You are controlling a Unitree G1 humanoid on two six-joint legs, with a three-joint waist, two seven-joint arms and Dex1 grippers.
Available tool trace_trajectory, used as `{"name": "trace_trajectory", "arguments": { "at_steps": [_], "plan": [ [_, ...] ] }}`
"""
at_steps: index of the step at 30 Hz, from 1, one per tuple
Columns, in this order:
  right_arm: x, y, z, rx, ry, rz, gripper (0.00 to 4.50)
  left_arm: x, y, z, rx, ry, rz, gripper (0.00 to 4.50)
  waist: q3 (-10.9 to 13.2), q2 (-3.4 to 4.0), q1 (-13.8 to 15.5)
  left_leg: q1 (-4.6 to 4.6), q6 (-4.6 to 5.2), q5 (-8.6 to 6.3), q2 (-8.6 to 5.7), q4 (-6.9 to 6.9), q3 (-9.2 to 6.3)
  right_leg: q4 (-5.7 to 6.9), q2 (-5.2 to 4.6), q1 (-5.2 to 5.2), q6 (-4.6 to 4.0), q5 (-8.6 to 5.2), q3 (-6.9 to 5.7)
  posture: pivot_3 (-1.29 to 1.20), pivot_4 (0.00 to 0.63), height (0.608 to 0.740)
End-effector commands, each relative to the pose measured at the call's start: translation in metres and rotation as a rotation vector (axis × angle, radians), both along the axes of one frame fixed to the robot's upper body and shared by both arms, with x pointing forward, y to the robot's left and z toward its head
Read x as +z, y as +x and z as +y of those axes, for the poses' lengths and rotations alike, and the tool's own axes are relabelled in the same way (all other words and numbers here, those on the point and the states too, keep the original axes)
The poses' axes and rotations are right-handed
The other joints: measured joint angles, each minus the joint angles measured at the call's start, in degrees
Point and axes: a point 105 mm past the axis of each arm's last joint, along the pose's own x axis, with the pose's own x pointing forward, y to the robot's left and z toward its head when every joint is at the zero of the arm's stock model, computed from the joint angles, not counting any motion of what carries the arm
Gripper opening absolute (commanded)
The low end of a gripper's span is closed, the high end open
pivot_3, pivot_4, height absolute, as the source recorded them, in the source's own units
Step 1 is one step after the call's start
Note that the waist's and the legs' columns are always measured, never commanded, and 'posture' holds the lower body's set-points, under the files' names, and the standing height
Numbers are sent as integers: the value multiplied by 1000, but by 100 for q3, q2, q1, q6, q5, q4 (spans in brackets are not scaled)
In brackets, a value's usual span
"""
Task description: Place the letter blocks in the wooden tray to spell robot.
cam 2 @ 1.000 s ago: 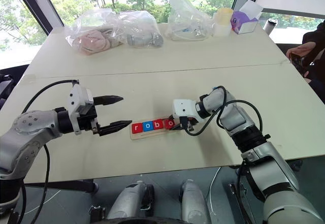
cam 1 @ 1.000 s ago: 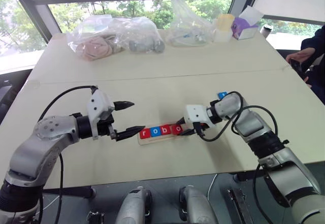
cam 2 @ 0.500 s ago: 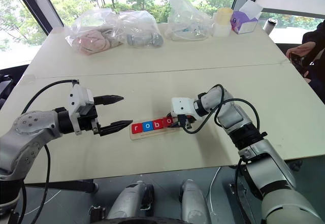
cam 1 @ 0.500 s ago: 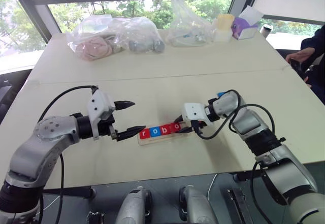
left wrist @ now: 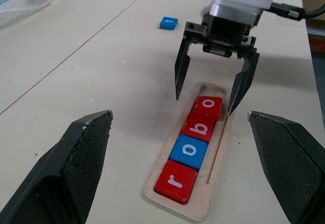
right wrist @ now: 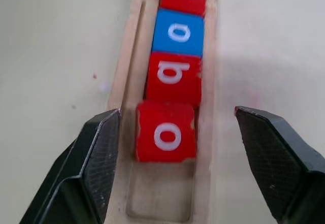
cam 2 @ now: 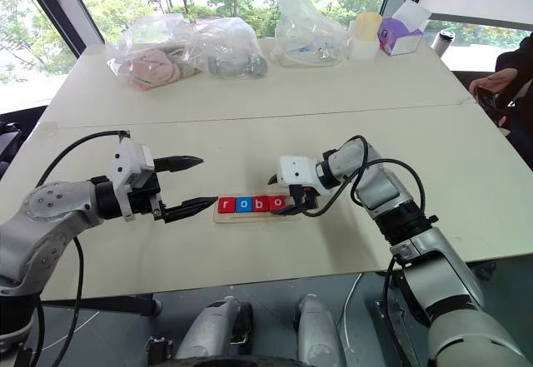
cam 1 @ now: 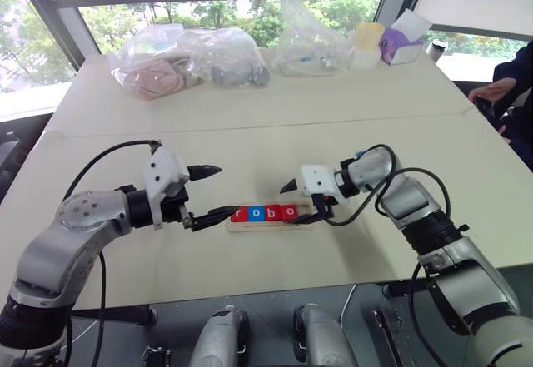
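Note:
The wooden tray [right wrist: 158, 199] lies mid-table, holding a red r [left wrist: 176, 182], a blue o [left wrist: 189, 151], a red b [left wrist: 199, 127] and a red o [right wrist: 165, 132] in a row. The slot beyond the red o is bare. My right gripper [left wrist: 205, 103] is open at the tray's right end, one finger on each side of the red o, not touching it. A blue block [left wrist: 168, 23] lies on the table behind the right arm. My left gripper [cam 1: 221, 190] hovers open just off the tray's left end, holding nothing.
Clear plastic bags [cam 1: 187, 59] with soft items, a cup [cam 1: 366, 44] and a purple tissue box [cam 1: 400, 41] line the far side by the window. A person's hand [cam 1: 491, 92] shows at the right edge.
My right gripper has opened and let go of the red o, which now rests in the tray after b. The left arm has not moved.

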Motion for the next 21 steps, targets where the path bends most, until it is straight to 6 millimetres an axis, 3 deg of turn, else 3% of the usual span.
{"name": "trace_trajectory", "arguments": {
  "at_steps": [1, 8, 14, 21],
  "plan": [
    [28, 4, 2, -2, 54, -79, 3621, 8, -3, -4, -20, -9, -33, 4500, 0, 0, 1, 0, -4, -2, 0, 0, 0, 0, 0, 0, 0, 0, 0, 0, 150, 725],
    [17, -1, -6, -9, 19, -53, 3621, 8, -1, -6, -31, -12, -35, 4500, 0, 0, 6, -1, 0, 0, 0, -1, 0, -1, 0, 0, 0, 0, 0, 0, 150, 725],
    [12, -10, -2, 2, 25, -23, 3621, 9, -1, -7, -36, -12, -36, 4500, 0, 0, 1, -2, 0, 0, 0, -1, 0, -1, -1, -2, 0, 0, 0, 0, 150, 725],
    [7, -1, 0, -26, 37, -66, 3621, 8, -2, -8, -36, -14, -33, 4500, 0, 0, 0, -3, -3, -2, 0, -1, 0, -1, 0, -2, 0, 0, 0, 0, 150, 725]
  ]
}}
